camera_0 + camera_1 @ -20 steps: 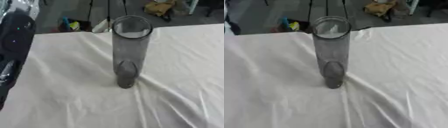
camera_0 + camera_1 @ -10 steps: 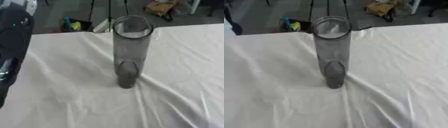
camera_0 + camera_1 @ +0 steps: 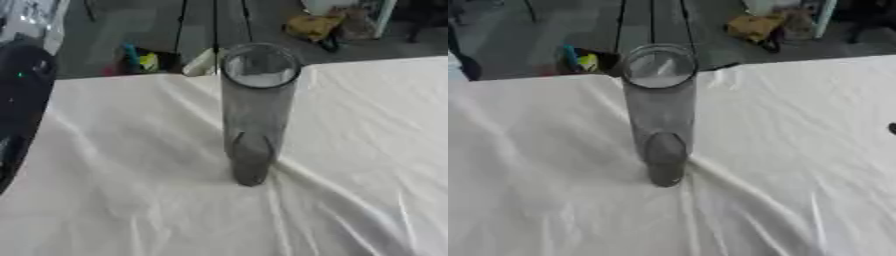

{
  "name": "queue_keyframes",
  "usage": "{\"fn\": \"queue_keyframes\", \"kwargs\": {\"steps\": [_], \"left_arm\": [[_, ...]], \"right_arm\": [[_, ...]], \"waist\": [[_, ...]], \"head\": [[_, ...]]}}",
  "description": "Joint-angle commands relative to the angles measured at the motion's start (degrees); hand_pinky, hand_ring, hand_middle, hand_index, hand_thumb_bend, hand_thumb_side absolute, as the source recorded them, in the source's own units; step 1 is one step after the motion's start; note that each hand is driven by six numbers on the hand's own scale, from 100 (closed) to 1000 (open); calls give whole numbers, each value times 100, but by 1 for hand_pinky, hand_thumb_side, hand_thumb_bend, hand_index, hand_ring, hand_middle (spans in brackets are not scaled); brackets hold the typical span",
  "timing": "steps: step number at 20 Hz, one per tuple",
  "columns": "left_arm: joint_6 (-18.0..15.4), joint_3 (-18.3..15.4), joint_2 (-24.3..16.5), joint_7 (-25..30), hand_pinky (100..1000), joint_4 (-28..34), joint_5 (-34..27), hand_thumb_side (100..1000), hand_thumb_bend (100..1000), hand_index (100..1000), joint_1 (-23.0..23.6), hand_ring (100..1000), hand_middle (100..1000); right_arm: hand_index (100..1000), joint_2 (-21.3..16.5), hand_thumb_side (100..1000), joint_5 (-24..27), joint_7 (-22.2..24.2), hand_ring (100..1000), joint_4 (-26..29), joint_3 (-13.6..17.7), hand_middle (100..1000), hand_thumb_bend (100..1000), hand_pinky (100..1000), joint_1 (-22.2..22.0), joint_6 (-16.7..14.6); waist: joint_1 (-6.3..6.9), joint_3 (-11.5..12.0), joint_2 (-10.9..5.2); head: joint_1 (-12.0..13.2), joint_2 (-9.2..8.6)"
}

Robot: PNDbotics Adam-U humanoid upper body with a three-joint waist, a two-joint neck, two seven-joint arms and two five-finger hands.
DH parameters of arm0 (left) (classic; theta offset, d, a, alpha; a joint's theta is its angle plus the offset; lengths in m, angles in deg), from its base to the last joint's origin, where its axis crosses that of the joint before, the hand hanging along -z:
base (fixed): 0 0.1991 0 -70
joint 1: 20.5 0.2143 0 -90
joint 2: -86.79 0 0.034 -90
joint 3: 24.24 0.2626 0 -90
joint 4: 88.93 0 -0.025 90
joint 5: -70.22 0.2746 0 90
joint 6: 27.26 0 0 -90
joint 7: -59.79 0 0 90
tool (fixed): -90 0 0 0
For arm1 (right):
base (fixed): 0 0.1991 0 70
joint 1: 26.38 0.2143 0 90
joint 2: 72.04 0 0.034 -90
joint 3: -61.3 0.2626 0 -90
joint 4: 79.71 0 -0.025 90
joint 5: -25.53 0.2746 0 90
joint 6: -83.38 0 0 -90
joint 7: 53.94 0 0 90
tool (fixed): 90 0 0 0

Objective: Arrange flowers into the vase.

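Nothing on the table had shifted since the earlier frames; the vase stood in the same spot and only the framing differed slightly, which looked like a small movement of the head camera. Largest in view was the white tablecloth (image 3: 131,200), wrinkled, with a raised fold running from the foot of the vase toward the lower right of the frame. At the left edge of the left eye view a dark, glossy black shape (image 3: 22,100) came down the side; it was probably part of the robot's left arm, but no hand could be made out on it, so whether any fingers were open or closed could not be told. The right hand appeared in neither view. Next in size was the tall, clear cylindrical glass vase (image 3: 254,110), standing upright at the centre of the frame on the cloth, its round mouth open and nothing inside. No flowers showed anywhere on the table. Judging by that, the task had hardly begun: every flower remained to be fetched and set into the vase.
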Motion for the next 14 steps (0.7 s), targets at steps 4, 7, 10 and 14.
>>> {"fn": "queue_keyframes", "kwargs": {"steps": [4,7,10,14], "left_arm": [[37,26,-204,193,100,22,152,606,100,369,-46,100,100],[-6,67,-247,246,100,23,247,593,100,369,-19,100,100],[-67,138,-317,324,100,3,407,582,100,368,33,100,100],[-192,204,-340,363,100,-49,625,582,100,368,78,100,100]], "right_arm": [[487,-127,997,43,-12,921,112,27,314,100,791,23,11],[487,-129,998,44,-8,922,112,26,314,100,791,25,16],[488,-126,999,36,0,925,112,25,314,100,792,28,29],[487,-126,999,37,3,924,112,20,314,100,792,43,32]], "waist": [[62,-2,-176],[67,1,-176],[74,5,-169],[79,2,-157]], "head": [[-66,-191],[-90,-250],[-116,-296],[-135,-329]]}}
